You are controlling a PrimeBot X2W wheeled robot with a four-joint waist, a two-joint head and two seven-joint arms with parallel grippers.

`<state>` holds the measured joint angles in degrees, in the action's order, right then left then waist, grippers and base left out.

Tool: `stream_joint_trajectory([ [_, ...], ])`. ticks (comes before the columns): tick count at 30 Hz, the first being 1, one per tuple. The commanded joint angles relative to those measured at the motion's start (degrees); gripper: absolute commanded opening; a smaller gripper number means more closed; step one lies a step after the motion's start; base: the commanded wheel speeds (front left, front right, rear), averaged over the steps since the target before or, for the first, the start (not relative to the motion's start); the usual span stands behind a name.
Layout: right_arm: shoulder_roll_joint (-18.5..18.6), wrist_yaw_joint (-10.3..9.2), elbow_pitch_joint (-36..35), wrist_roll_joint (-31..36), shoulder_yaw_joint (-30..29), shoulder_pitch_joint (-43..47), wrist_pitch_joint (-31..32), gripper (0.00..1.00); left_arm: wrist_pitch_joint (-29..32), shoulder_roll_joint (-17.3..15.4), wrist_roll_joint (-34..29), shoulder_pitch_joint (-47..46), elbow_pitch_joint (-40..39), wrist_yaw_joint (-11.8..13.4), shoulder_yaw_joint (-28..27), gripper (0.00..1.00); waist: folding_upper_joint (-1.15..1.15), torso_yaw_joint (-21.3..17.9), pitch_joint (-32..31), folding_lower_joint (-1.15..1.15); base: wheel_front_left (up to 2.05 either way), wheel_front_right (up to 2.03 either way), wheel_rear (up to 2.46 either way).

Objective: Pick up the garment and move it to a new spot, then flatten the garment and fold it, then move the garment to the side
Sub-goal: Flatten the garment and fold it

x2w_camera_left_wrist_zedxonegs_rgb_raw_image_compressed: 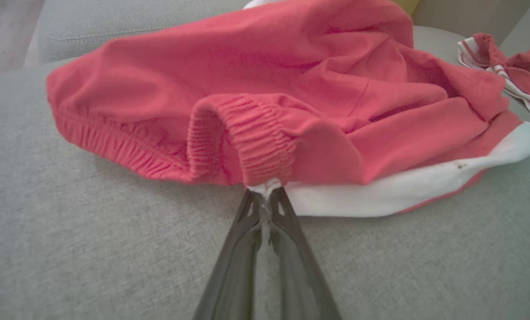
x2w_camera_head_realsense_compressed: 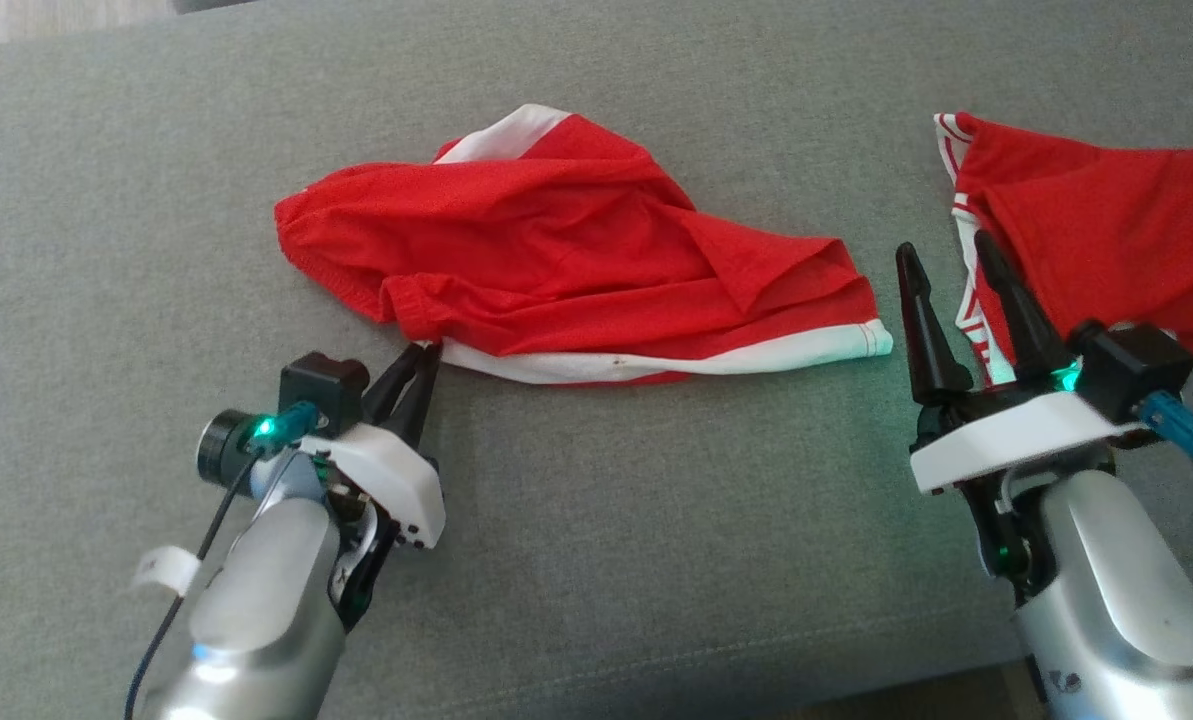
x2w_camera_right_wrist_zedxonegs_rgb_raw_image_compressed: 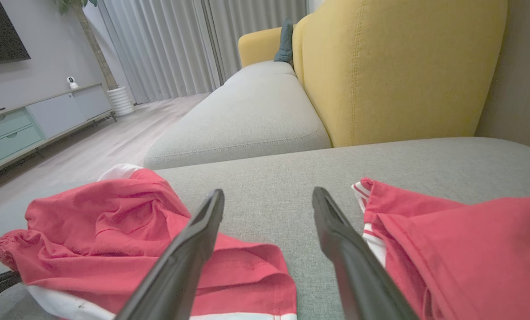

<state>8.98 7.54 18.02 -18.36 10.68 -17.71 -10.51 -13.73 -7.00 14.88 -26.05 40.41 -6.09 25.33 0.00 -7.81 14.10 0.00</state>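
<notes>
Item 1, garment (x2w_camera_head_realsense_compressed: 556,250): red shorts with white trim. I see them lying crumpled on the grey sofa cushion (x2w_camera_head_realsense_compressed: 656,550), roughly centre of the head view, longer side running left to right. The gathered elastic waistband (x2w_camera_left_wrist_zedxonegs_rgb_raw_image_compressed: 256,142) is bunched at the near-left corner. A white band (x2w_camera_head_realsense_compressed: 676,362) runs along the near edge.

Item 2, left tool (x2w_camera_head_realsense_compressed: 426,352): clenched on the garment. In my left wrist view the two dark fingers meet at their tips, with a pinch of white fabric caught between them just under the waistband fold. The garment rests on the cushion.

Item 3, right tool (x2w_camera_head_realsense_compressed: 946,247): released, fingers spread wide and grasping nothing. It hovers above bare cushion between the two red pieces, its right finger overlapping the edge of item 4 in the head view.

Item 4, second red garment (x2w_camera_head_realsense_compressed: 1106,230): red with striped white trim, lying on the same cushion at my right, apart from item 1.

Item 5, yellow backrest (x2w_camera_right_wrist_zedxonegs_rgb_raw_image_compressed: 402,66): upright behind the cushion, seen from the right wrist.
</notes>
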Motion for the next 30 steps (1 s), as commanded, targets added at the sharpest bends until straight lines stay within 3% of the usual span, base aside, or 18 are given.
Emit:
stream_joint_trajectory([
  [1, -0.44, -0.05, -1.68, 0.63, 0.45, -0.07, 0.59, 1.00, -0.69, -1.07, 0.46, -2.72, -1.46, 0.01, -1.67, 0.00, 0.00, 0.30, -0.09, 0.00, 0.00, 0.00, 0.00],
  [20, -5.20, -0.05, 6.12, 3.31, -1.42, 4.84, 7.63, 1.00, -1.23, -1.37, 0.82, 1.98, -8.59, 0.92, -1.25, 0.00, 0.00, 2.45, -2.71, 0.00, 0.00, 0.00, 0.00],
  [30, -5.94, -0.05, 12.80, 0.95, -2.70, 1.02, 7.71, 1.00, -0.95, -1.63, 0.86, 2.82, -10.67, 1.61, -0.40, 0.00, 0.00, 2.88, -1.89, 0.00, 0.00, 0.00, 0.00],
])
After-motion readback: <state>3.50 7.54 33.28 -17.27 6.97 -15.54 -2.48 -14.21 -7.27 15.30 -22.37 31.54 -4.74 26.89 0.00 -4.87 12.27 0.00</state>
